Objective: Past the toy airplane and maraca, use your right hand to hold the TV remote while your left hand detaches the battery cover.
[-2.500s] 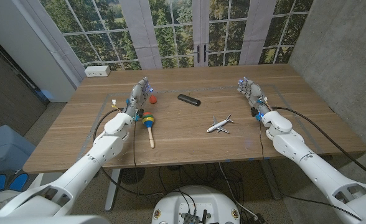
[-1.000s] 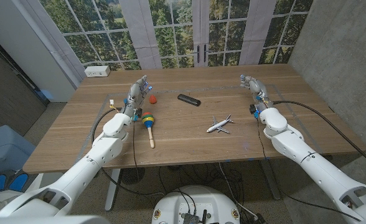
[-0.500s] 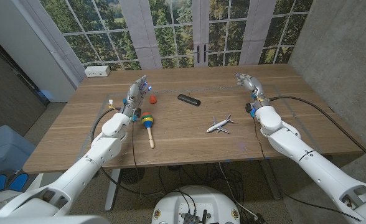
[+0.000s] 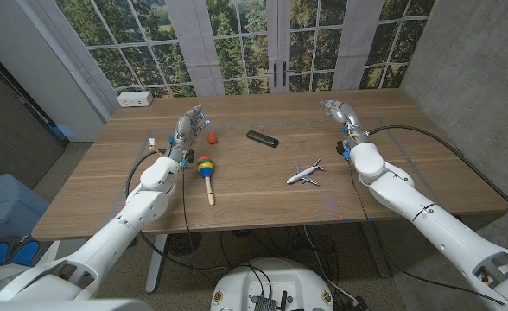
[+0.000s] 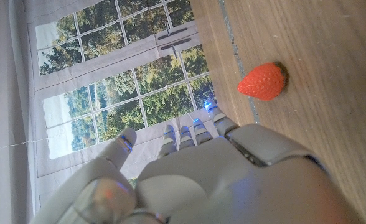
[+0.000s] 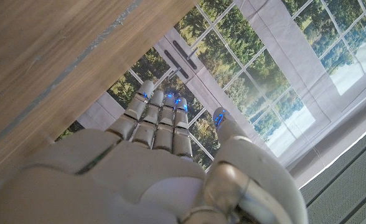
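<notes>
While the slim black TV remote (image 4: 262, 138) lies untouched at the far middle of the wooden table (image 4: 263, 203), past the small white toy airplane (image 4: 304, 173) and the rainbow-striped maraca with its pale wooden handle (image 4: 206, 172), my right hand (image 4: 338, 112) hovers above the far right of the tabletop, fingers extended and holding nothing, well apart from the remote; my left hand (image 4: 190, 126) stands near a small red strawberry (image 4: 212, 136), fingers straight and apart, gripping nothing either. From my left wrist, the palm of that hand (image 5: 189, 168) shows with fingers reaching toward the window, the strawberry (image 5: 262, 81) lying just beyond on the wood. From my right wrist, my right hand (image 6: 164, 162) shows its fingers straight and side by side, thumb apart, beside the table's far edge. I judge this the reach stage: my right hand must next cross left toward the remote, come down and grip it, before my left can work the battery cover. No brand, label or writing is legible anywhere.
</notes>
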You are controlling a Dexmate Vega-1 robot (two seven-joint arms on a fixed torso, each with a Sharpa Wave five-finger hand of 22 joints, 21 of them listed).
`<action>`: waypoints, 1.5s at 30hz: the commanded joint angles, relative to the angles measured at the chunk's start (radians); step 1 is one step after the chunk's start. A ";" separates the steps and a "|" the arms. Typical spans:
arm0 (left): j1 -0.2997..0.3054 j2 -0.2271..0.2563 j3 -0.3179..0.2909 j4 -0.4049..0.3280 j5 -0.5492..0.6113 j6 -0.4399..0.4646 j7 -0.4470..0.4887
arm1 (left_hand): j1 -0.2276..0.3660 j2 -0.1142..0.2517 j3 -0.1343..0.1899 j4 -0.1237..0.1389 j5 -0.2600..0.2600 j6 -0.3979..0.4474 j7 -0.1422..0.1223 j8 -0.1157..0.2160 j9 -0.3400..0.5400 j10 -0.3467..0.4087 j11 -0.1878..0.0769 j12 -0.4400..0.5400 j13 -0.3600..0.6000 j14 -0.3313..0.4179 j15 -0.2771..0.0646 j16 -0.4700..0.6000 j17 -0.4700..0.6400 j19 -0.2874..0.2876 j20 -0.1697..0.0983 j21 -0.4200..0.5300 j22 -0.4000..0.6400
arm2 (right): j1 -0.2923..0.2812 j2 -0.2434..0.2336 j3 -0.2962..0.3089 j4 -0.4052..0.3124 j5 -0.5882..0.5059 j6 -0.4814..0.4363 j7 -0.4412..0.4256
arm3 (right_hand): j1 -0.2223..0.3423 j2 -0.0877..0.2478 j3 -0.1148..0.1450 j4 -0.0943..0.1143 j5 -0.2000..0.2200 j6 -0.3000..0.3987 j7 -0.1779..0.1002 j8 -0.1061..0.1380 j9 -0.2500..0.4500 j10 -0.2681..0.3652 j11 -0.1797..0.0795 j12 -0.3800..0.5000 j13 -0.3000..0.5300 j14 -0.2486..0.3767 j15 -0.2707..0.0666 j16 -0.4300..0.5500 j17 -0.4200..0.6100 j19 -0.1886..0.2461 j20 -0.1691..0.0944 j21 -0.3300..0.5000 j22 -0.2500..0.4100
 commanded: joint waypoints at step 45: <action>0.000 -0.057 -0.025 0.068 -0.022 -0.105 -0.004 | 0.053 0.104 0.076 0.021 -0.031 0.081 0.052 -0.004 0.004 0.092 -0.007 -0.007 0.003 0.071 -0.009 0.004 0.010 0.057 -0.048 -0.012 0.005 | 0.144 -0.012 -0.190 -0.112 -0.399 -0.277 0.049 | 0.035 -0.007 0.004 -0.027 0.011 0.027 -0.013 0.000 0.003 0.024 -0.020 0.004 0.009 0.022 -0.023 0.020 0.007 0.032 -0.017 0.007 0.005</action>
